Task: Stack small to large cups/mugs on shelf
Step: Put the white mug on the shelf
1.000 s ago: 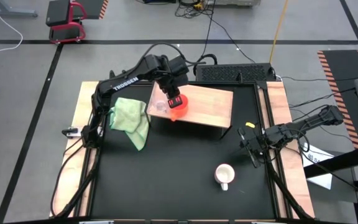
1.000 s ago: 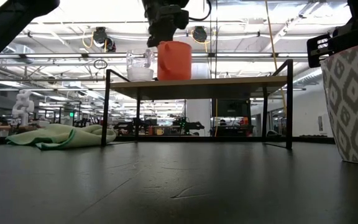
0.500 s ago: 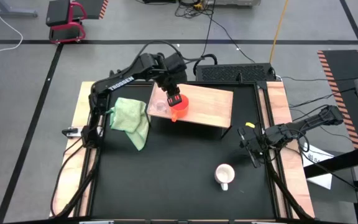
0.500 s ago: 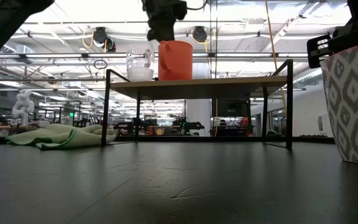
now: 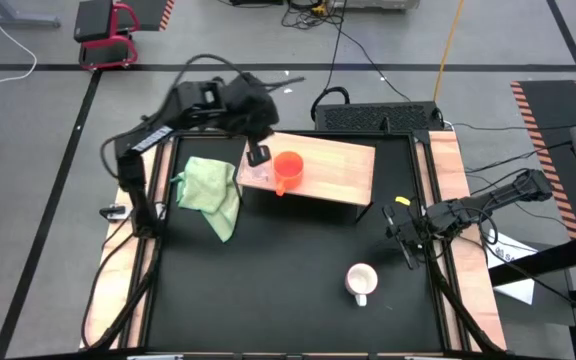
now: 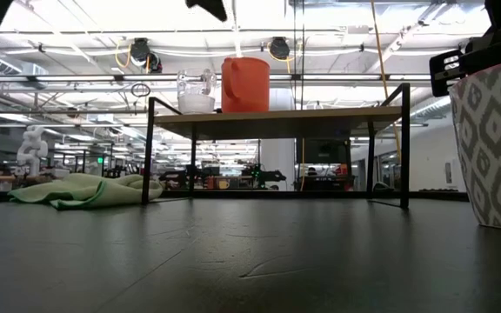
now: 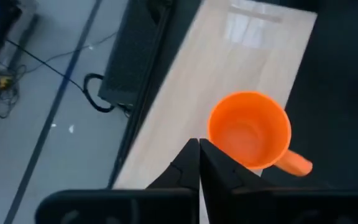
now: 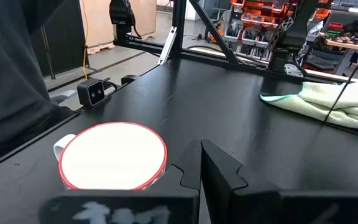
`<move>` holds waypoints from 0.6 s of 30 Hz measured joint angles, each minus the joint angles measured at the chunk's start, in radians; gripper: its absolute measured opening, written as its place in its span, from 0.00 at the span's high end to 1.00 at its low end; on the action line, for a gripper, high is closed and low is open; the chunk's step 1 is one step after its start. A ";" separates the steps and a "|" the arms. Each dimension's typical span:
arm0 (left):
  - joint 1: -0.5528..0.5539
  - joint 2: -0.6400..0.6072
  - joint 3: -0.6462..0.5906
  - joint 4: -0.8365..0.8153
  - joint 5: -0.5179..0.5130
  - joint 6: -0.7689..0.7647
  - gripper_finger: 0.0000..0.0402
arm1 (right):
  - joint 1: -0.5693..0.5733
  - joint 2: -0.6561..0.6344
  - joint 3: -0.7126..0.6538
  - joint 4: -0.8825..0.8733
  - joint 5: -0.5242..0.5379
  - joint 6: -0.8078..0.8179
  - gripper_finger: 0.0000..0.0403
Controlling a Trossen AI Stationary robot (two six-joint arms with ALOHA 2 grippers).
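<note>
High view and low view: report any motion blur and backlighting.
High view: the left arm is smeared by motion, while the orange mug and shelf are crisp. Low view: bright ceiling lights backlight the shelf, leaving its legs dark silhouettes.

A light green cloth [image 5: 211, 190] lies crumpled on the black counter [image 5: 288, 270], toward its left side. Beyond the counter's far edge sits a dark perforated panel [image 5: 378, 117], cables trailing off across the grey floor. Up in the far left corner of the room, a red-framed stool [image 5: 108, 30] stands on the floor.
</note>
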 joint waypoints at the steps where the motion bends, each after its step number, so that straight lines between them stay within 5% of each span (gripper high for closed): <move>1: -0.002 -0.014 0.000 -0.004 -0.004 0.000 0.99 | 0.000 0.000 0.000 0.000 0.000 0.003 1.00; 12: -0.003 -0.143 -0.004 0.015 -0.008 -0.006 1.00 | 0.000 0.000 0.000 0.000 0.000 0.009 1.00; 18: 0.046 -0.251 -0.150 0.059 -0.063 -0.014 1.00 | 0.000 0.000 0.000 -0.003 0.000 0.027 1.00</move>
